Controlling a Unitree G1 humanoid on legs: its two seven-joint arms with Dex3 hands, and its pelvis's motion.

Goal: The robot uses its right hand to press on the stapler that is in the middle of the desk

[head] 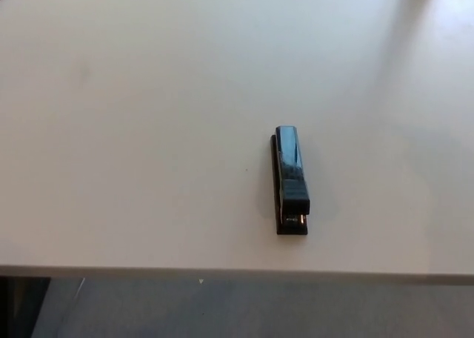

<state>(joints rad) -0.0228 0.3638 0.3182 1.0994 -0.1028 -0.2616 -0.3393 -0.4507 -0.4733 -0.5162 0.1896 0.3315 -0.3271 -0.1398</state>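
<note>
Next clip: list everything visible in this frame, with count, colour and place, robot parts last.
stapler: one, black with a glossy top, lying flat on the desk right of centre, long axis running away from the near edge, nothing touching it.
desk: one, white, fills most of the view; its near edge runs across the bottom.
floor: grey strip below the desk edge, with a dark patch at the bottom left corner.
robot's hands: neither the left nor the right hand is in view.
</note>
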